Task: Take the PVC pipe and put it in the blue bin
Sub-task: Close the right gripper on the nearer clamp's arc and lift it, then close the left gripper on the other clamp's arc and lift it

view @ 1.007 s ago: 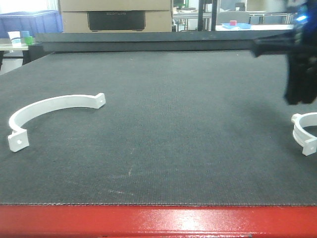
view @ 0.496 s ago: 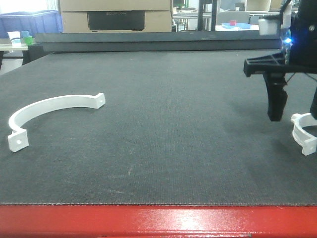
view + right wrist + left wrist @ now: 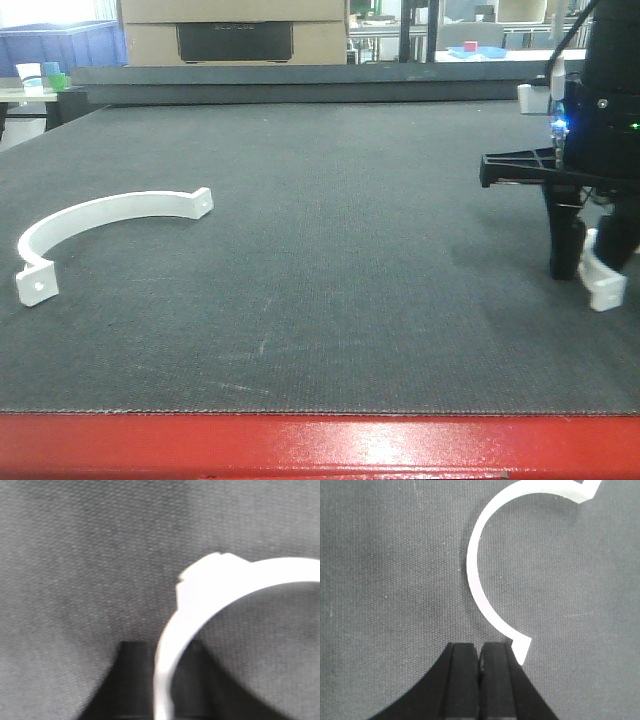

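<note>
pipes: 2, both on mat [image 3: 350,230] | left pipe [image 3: 120,206] lies near left, untouched | right pipe [image 3: 603,283] near right, band between fingers of right gripper [image 3: 588,268], grip cannot be told | left gripper [image 3: 481,660] clenched, empty | bin [image 3: 60,45]: 1, blue, far left, off mat

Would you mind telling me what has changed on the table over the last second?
The right claw has come down over the right pipe clamp, with a finger on either side. The clamp's end has shifted slightly left, but whether it is gripped is unclear. The left pipe clamp has not moved.
</note>
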Robot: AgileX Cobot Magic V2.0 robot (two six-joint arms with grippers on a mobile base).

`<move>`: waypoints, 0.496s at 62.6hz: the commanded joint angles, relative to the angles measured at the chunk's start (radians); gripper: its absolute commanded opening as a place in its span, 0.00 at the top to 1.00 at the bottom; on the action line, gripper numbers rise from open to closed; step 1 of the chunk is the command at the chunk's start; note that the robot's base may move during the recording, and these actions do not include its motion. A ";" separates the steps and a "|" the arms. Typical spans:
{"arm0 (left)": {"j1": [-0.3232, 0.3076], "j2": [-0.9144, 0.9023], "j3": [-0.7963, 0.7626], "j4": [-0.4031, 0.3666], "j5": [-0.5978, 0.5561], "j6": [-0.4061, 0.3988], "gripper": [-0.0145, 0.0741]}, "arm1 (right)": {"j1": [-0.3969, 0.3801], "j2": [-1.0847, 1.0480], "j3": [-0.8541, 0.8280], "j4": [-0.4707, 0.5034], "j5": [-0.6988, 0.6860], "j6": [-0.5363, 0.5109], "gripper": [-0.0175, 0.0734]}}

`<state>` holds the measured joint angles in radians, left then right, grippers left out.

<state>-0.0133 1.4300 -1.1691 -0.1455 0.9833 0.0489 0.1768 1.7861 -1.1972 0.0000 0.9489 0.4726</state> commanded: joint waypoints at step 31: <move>-0.080 0.222 -0.180 0.127 0.073 -0.134 0.96 | 0.084 -0.186 -0.068 -0.026 0.031 -0.228 0.99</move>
<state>-0.0832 1.5906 -1.3056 -0.0358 1.0434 -0.0720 0.2404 1.6413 -1.2583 -0.0143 0.9662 0.2730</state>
